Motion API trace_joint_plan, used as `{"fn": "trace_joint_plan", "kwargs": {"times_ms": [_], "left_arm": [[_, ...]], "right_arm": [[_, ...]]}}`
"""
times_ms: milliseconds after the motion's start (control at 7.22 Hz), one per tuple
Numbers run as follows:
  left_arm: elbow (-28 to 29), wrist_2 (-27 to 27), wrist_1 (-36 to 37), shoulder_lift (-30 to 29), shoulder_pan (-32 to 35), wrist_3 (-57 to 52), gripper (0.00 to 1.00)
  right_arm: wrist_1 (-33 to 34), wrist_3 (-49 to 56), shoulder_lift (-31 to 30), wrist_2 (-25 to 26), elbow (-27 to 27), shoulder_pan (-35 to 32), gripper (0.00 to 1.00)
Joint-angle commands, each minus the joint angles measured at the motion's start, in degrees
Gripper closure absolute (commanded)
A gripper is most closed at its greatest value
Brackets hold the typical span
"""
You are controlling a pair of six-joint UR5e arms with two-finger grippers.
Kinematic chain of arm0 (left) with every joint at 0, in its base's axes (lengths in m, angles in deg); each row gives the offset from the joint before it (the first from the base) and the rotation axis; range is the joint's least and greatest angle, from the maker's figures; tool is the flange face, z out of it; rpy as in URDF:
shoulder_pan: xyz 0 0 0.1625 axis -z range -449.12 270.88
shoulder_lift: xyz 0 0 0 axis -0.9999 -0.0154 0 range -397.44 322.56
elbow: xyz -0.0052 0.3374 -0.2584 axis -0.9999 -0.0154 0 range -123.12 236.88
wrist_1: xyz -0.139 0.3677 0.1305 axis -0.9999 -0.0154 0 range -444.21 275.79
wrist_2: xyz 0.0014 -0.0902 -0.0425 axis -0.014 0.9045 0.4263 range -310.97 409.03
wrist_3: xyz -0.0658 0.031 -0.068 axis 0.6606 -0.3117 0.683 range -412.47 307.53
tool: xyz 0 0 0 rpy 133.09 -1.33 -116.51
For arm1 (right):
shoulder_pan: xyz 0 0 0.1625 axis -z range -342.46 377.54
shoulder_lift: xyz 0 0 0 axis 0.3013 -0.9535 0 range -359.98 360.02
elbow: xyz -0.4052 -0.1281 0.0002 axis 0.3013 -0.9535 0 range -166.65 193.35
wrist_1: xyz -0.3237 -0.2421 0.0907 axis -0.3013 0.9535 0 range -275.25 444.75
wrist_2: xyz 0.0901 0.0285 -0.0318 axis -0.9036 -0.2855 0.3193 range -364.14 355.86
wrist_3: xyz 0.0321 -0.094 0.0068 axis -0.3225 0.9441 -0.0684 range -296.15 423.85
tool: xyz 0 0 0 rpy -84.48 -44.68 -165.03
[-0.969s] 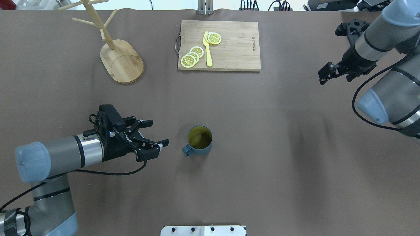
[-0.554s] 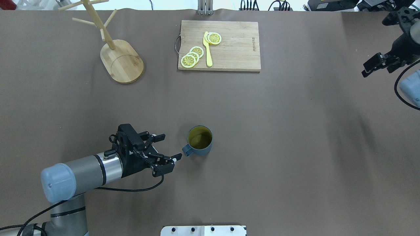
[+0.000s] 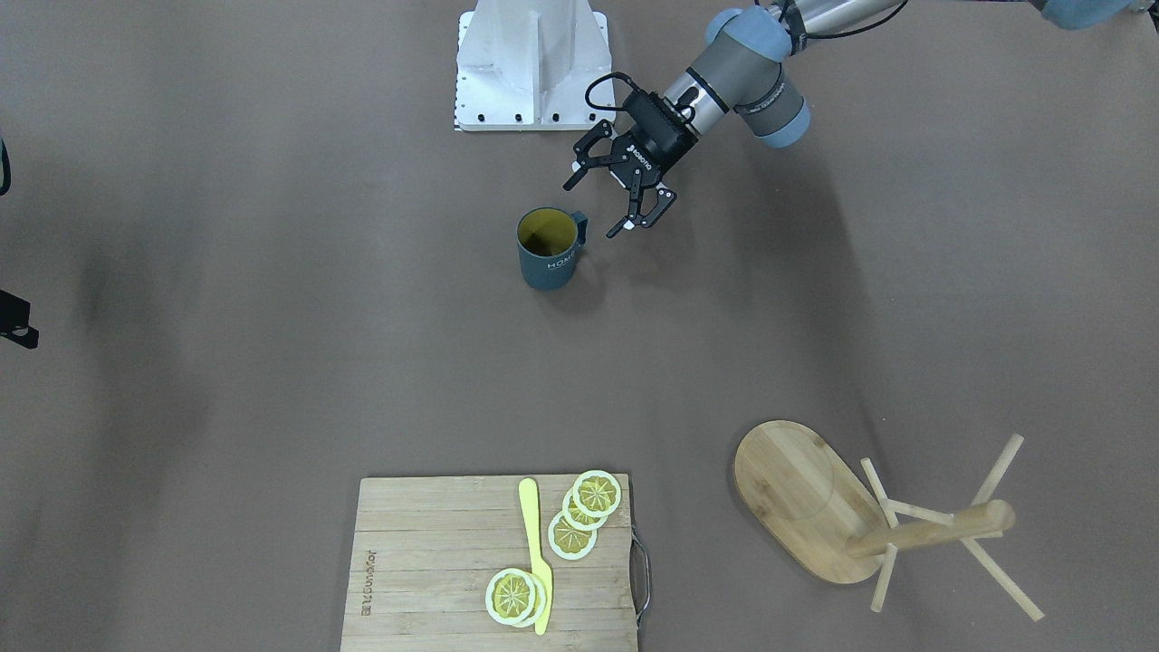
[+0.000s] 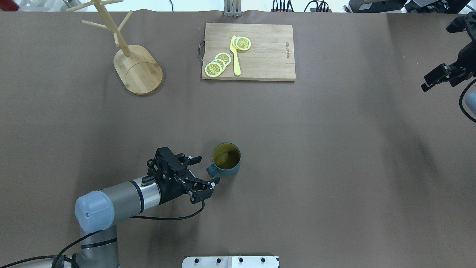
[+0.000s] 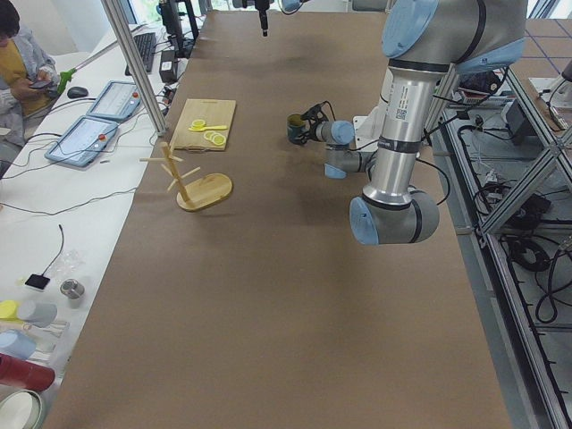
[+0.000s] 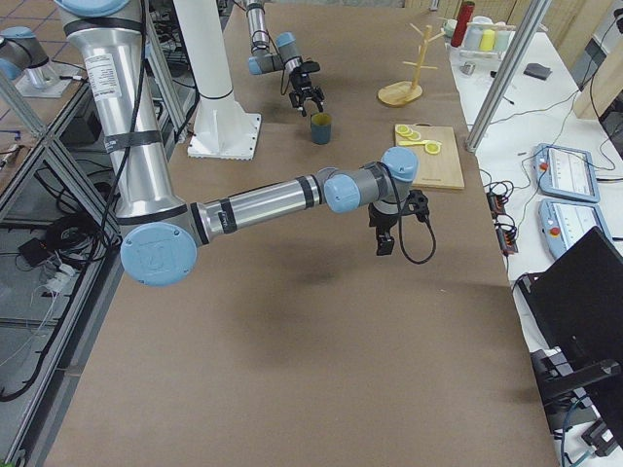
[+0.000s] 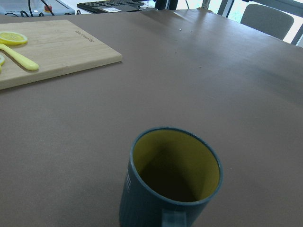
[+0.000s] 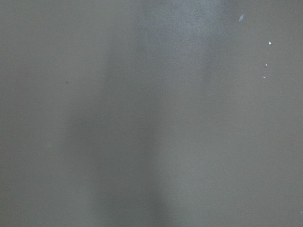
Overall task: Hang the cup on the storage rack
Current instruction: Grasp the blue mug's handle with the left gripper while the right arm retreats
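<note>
Near the table's [image 4: 316,156] middle the cup [image 4: 227,159] is stood upright; the left pincer [image 4: 208,170] is held open at its handle.

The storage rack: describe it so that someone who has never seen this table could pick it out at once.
On the brown table, look at the far edge, left of the cutting board in the overhead view. The storage rack stands there: an oval bamboo base with an upright post and thin angled pegs, whereas the board is flat and rectangular.
</note>
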Motion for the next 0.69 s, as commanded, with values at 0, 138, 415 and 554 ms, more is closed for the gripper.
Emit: {"fn": "trace_joint_plan", "kwargs": {"times_ms": [0,138,415,554], "left_arm": [[0.82,-0.05,-0.08,-0.63,-0.20,-0.21,0.19],[0.73,-0.05,-0.08,-0.63,-0.12,-0.21,0.38],[0.73,0.03,-0.34,-0.63,-0.20,-0.12,0.70],[0.65,0.12,-0.43,-0.63,-0.20,0.32,0.82]], "right_arm": [[-0.03,0.03,-0.17,-0.14,0.19,-0.02,0.00],[-0.03,-0.06,-0.25,-0.14,0.36,-0.02,0.00],[-0.03,0.03,-0.43,-0.05,0.36,-0.02,0.00],[-0.03,0.03,-0.52,-0.05,0.36,-0.02,0.00]]}}
